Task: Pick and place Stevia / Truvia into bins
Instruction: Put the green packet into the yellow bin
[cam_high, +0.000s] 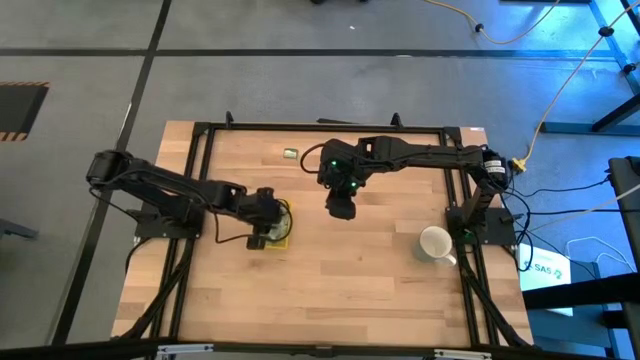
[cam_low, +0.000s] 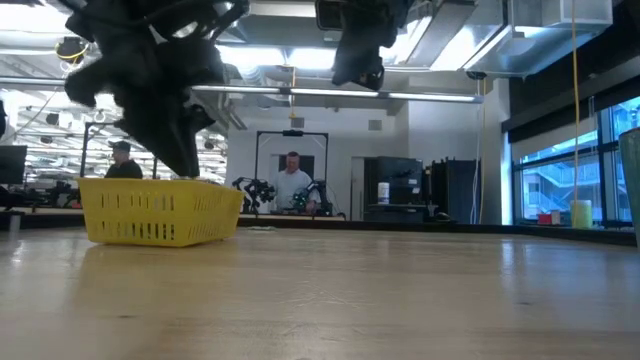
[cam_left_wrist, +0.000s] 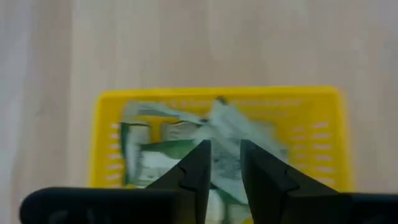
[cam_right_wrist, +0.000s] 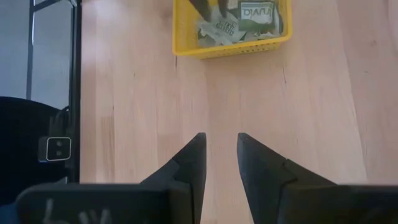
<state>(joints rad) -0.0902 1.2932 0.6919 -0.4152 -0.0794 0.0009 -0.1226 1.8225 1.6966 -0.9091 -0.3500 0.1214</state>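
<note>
The yellow bin (cam_left_wrist: 217, 93) stands on the wooden table, left of centre (cam_high: 287, 222). Several pale green and white Stevia / Truvia sachets (cam_left_wrist: 161, 152) lie heaped in it and also show in the right wrist view (cam_right_wrist: 255, 12). My left gripper (cam_left_wrist: 224, 158) is open and points down into the bin, its fingertips just over the heap (cam_high: 268, 232). One more sachet (cam_high: 290, 153) lies flat on the table near the far edge. My right gripper (cam_right_wrist: 221, 149) hangs open above bare table at the centre (cam_high: 340, 210), to the right of the bin, with nothing between its fingers. My left gripper's fingertips (cam_left_wrist: 199, 155) hang near the height of the bin's rim, slanting down from the table's left side, with a sachet (cam_left_wrist: 227, 134) showing through the gap between them. I cannot tell whether they touch it.
A white mug (cam_high: 435, 243) stands at the right side of the table. A black frame (cam_high: 330, 127) runs round the table's far edge and sides. Bare wood lies along the near half. People stand in the room beyond the table (cam_low: 292, 180).
</note>
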